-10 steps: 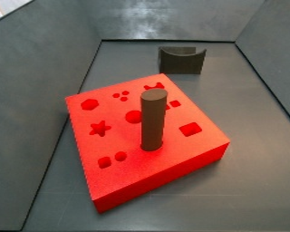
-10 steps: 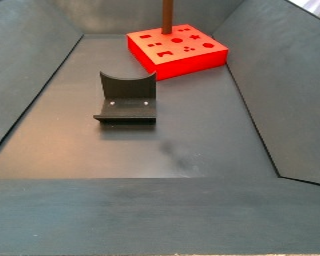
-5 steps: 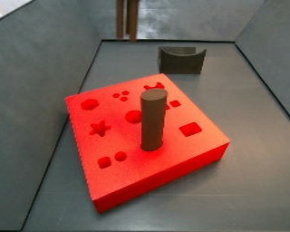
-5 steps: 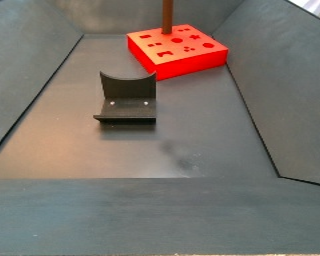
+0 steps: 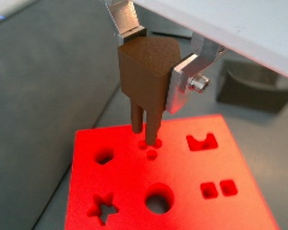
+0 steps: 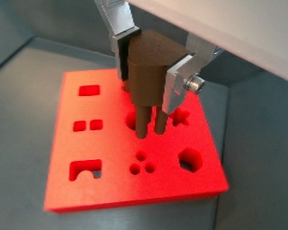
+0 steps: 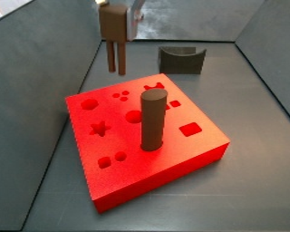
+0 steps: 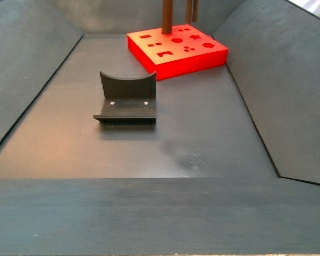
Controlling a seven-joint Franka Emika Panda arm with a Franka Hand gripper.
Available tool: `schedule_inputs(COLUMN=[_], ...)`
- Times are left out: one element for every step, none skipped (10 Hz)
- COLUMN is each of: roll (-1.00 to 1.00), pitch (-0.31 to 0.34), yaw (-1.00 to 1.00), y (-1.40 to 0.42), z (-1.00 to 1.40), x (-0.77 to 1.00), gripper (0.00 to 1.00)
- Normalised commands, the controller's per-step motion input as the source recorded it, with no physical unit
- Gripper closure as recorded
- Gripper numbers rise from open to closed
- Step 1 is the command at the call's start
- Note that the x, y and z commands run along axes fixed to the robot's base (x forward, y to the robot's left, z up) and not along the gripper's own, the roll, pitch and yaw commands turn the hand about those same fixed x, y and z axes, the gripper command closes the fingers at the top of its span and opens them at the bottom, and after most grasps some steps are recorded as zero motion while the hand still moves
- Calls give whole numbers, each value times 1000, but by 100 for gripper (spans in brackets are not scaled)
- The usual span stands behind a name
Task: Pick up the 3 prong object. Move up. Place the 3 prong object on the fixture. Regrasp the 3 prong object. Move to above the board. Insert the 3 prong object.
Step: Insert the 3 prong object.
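**Pronged piece held above the red board**

Wrist views: gripper (image 5: 157,65) clamped on the small brown 3 prong object (image 6: 149,79), prongs hanging just over the dot holes of the glossy red square board (image 5: 183,193).

Side views: tall dark cylinder peg (image 7: 152,120) upright on the board, near the piece; dark grey notched fixture (image 8: 125,97) well apart, bare. Arm cut off above.

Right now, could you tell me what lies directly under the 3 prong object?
The tool holds the 3 prong object above the board. In a wrist view its prongs hang over the three small round holes. The object hides part of those holes.
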Motion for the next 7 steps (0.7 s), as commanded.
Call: schedule_inputs(roll=[0,0,0,0,0,0,0], pitch=[-116,-100,16,-17,-26,0,0], yaw=[-723,-677,-3,0,-97,-49,0], y=[246,303,0,-26,34,123,60], z=[-791,-703,0,-40,-631,-780,-157], x=[0,-3,0,0,106,177,171], gripper=[100,100,100,100,100,100,100])
